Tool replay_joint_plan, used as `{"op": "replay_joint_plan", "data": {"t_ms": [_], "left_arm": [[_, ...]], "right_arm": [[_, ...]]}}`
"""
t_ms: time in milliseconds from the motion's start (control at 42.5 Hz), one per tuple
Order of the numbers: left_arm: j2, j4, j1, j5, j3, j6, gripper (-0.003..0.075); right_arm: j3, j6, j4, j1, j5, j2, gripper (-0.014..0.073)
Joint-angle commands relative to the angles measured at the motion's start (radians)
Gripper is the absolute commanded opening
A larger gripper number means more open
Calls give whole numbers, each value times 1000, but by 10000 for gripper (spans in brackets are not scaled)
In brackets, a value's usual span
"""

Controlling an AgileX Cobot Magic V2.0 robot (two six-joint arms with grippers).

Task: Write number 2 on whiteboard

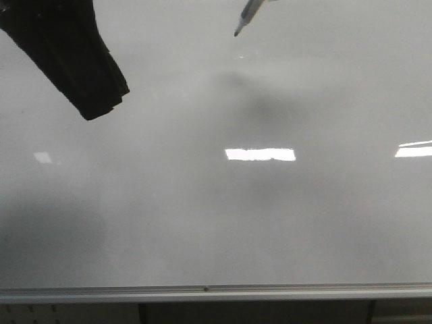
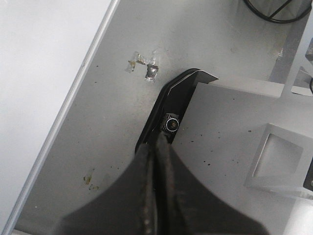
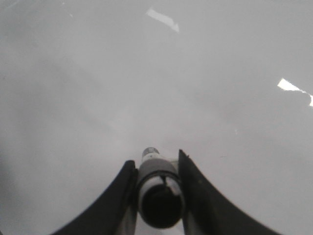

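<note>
At the far left of the front view one black gripper, the left gripper (image 1: 101, 101), juts down from the upper corner in front of the whiteboard (image 1: 202, 223); its own wrist view shows the left gripper (image 2: 155, 161) with the two dark fingers (image 2: 144, 196) pressed flat together, nothing between them, over a grey speckled surface beside a pale panel edge; one scrap of crumpled tape (image 2: 144, 66) sticks to that grey surface.

The one whiteboard fills nearly the whole front view, glossy grey-white, with one silver rail (image 1: 216, 292) along its lower edge; three bright reflections lie across it, a faint small one at left, a long one (image 1: 260, 154) near the middle, another at the right edge; no drawn stroke of the number 2 can be made out on the surface.

Right of centre, at the top, one marker (image 1: 244, 19) slants down, its dark tip close to the board; whether it touches cannot be told; a soft shadow lies below it.

In the right wrist view the right gripper (image 3: 156, 171) clamps that marker (image 3: 157, 188) between two black fingers (image 3: 198, 196), tip toward the board (image 3: 146, 73).
</note>
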State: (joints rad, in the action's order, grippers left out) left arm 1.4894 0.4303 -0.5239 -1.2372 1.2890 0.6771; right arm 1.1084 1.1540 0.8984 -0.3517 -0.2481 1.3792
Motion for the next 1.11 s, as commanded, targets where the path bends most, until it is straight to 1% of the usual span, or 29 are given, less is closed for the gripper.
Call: {"op": "replay_joint_plan", "data": {"t_ms": [0, 259, 565, 683, 848, 1083], "left_arm": [[-43, 51, -7, -19, 32, 0, -20], [-43, 51, -7, -19, 32, 0, -20], [-43, 51, -7, -19, 32, 0, -20], [-43, 51, -7, -19, 32, 0, -20], [-43, 51, -7, -19, 32, 0, -20], [-43, 51, -7, -18, 32, 0, -20]], "right_arm": [[61, 8, 26, 0, 52, 6, -109], [81, 8, 26, 0, 71, 49, -109], [81, 8, 26, 0, 178, 49, -109], [81, 8, 26, 1, 248, 49, -109], [81, 8, 26, 3, 310, 47, -109], [81, 8, 26, 18, 318, 15, -109]]}}
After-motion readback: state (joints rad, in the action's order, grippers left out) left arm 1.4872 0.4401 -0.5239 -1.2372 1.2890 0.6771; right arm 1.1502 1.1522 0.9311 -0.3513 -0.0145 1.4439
